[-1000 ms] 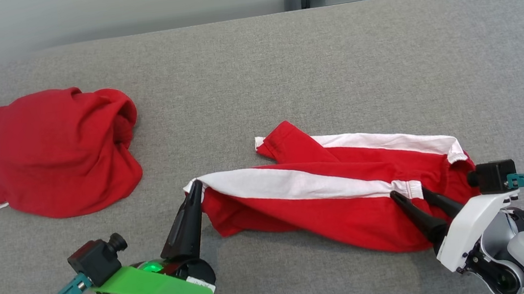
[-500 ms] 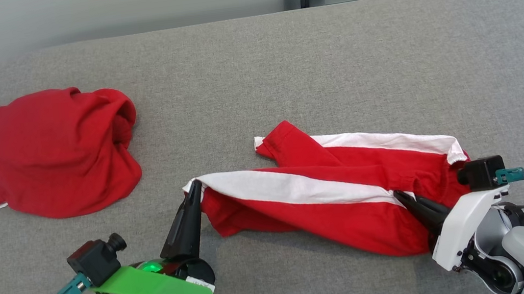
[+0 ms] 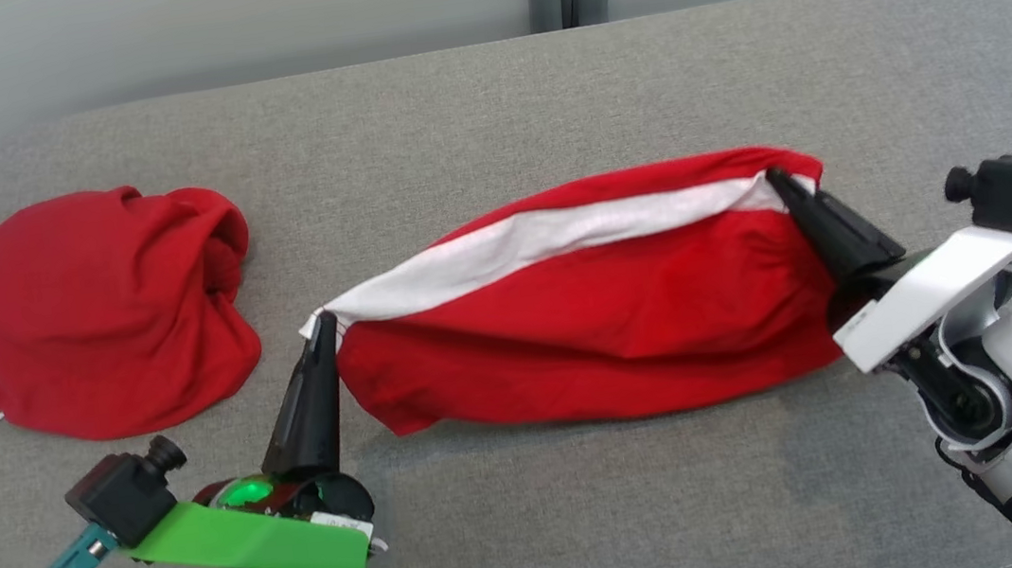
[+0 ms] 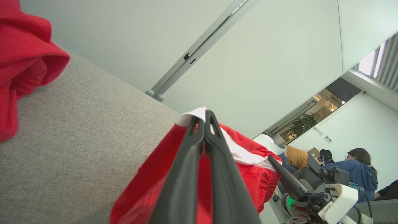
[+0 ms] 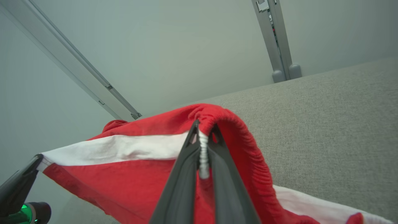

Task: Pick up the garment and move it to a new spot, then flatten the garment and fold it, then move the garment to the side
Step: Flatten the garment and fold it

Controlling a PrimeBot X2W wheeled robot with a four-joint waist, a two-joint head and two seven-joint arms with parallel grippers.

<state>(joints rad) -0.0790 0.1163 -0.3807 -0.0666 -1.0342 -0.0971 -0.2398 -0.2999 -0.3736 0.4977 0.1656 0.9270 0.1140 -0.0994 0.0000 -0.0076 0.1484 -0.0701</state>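
- Red knit cloth with one broad white stripe (image 3: 539,237) along its upper edge: that is the garment (image 3: 588,332), stretched sideways between my two claws at the middle of the tabletop (image 3: 541,89).
- My left claw (image 3: 323,322) is pinched tight on the garment's left corner, right at the end of the white stripe. In my left wrist view a bit of white hem pokes out past the black fingertips.
- My right claw (image 3: 775,177) is clamped on the other end, on the ribbed, gathered waistband (image 5: 245,140). A strip of puckered white elastic sits squeezed between the two fingers.
- The upper edge runs taut and slopes up from left to right. The red body below it sags in a soft, rounded pouch toward the tabletop, and I cannot tell whether the bottom touches.
- The tabletop is covered in grey, coarsely woven fabric and has rounded far corners.
- A second red garment (image 3: 90,312) lies crumpled in a rounded heap at the far left, well apart from mine, with a white panel and a thin red line at its lower left edge.
- My left wrist carries a flat green bracket (image 3: 240,543), and my right wrist a white bracket (image 3: 936,292).
- A small label (image 4: 325,211) on the white bracket is too small to read.
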